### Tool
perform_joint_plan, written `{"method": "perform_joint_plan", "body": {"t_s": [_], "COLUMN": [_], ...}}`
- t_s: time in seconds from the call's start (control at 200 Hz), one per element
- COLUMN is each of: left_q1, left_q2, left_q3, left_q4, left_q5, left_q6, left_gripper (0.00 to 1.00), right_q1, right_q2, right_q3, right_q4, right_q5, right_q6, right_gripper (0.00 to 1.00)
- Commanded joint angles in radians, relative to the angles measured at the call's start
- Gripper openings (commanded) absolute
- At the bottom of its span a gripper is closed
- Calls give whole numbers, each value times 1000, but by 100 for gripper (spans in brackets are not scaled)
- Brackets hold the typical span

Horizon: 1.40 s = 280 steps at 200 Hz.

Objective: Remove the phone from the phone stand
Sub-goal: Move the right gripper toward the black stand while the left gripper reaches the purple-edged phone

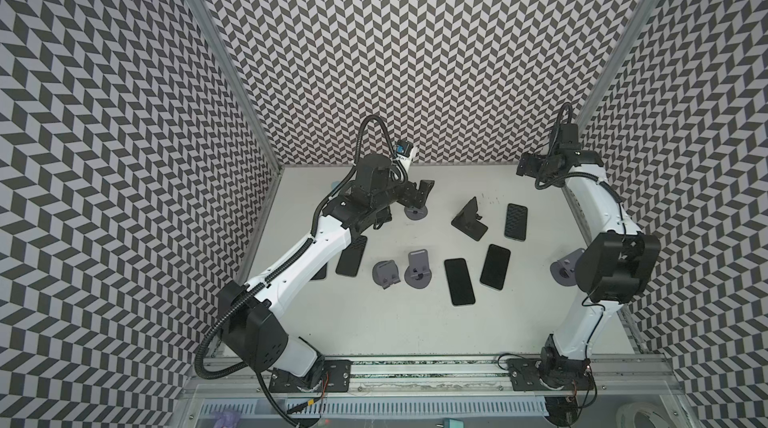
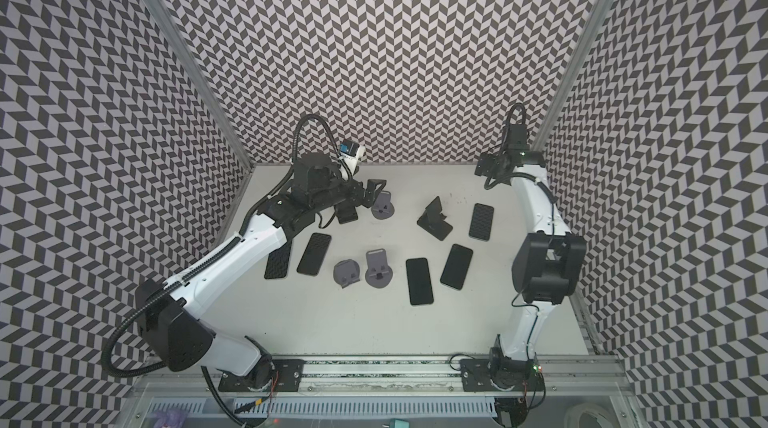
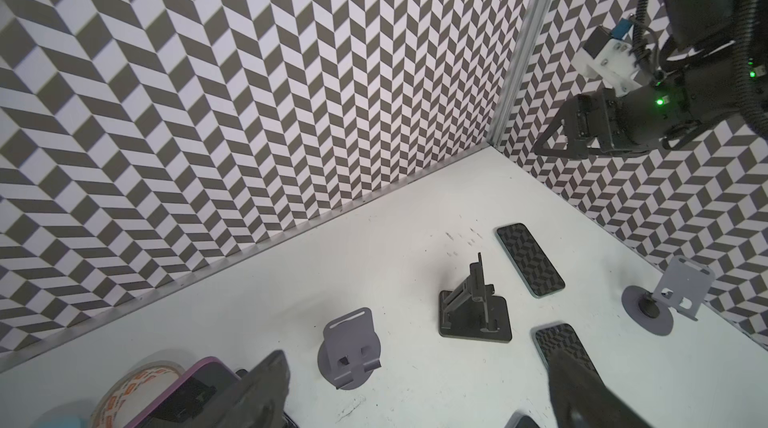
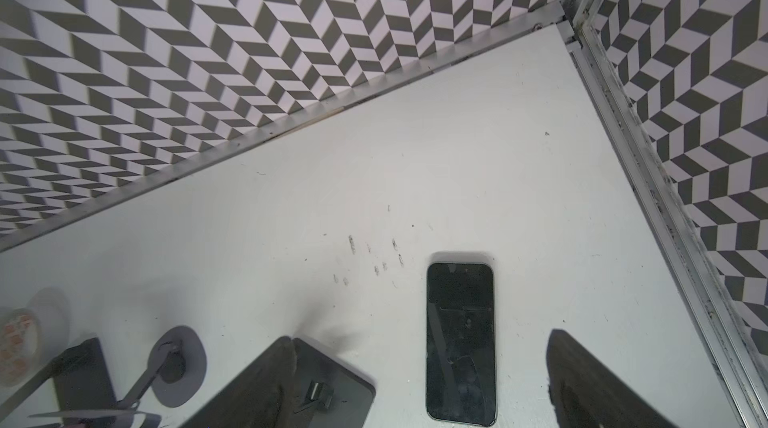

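A pink-edged phone [image 3: 185, 390] leans upright at the back left of the table; the phone stand under it is mostly hidden. My left gripper [image 3: 419, 399] is open and empty, and one finger [image 3: 262, 392] hangs just beside that phone. In both top views this gripper [image 1: 419, 193] hovers over a grey stand [image 1: 417, 210]. My right gripper [image 1: 525, 166] is raised near the back right corner, open and empty. In the right wrist view a black phone [image 4: 460, 342] lies flat on the table below its gap [image 4: 419, 388].
A black stand [image 1: 469, 220] and two empty grey stands [image 1: 386, 274] [image 1: 419, 270] sit mid-table, and another grey stand [image 1: 563, 268] is behind the right arm. Several phones lie flat [image 1: 516, 221] [image 1: 495, 266] [image 1: 459, 281] [image 1: 351, 255]. A tape roll [image 3: 137, 380] sits by the leaning phone.
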Motion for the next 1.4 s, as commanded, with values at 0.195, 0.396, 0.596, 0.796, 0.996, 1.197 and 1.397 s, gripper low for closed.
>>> {"method": "perform_joint_plan", "body": {"t_s": [0.195, 0.396, 0.596, 0.796, 0.996, 1.197, 1.397], "left_q1": [4, 31, 45, 47, 50, 52, 52], "left_q2": [-98, -113, -108, -90, -32, 31, 87], "left_q3": [-74, -94, -84, -91, -83, -82, -84], "left_q4": [76, 94, 87, 96, 107, 130, 145], "left_q5": [-189, -302, -381, -457, -546, -601, -630], "left_q6": [-31, -80, -137, -189, -229, -278, -310], "left_gripper": [97, 98, 98, 98, 99, 99, 99], "right_q1": [57, 166, 278, 403, 494, 528, 529], "right_q2": [-147, -209, -265, -295, -328, -353, -377], "right_q3": [-67, -85, -143, -201, -275, -310, -328], "right_q4": [55, 85, 158, 209, 245, 239, 226], "right_q5": [-82, -46, -52, -67, -82, -97, -100], "right_q6": [26, 26, 36, 48, 83, 86, 73], "right_gripper": [90, 90, 89, 88, 87, 87, 87]}}
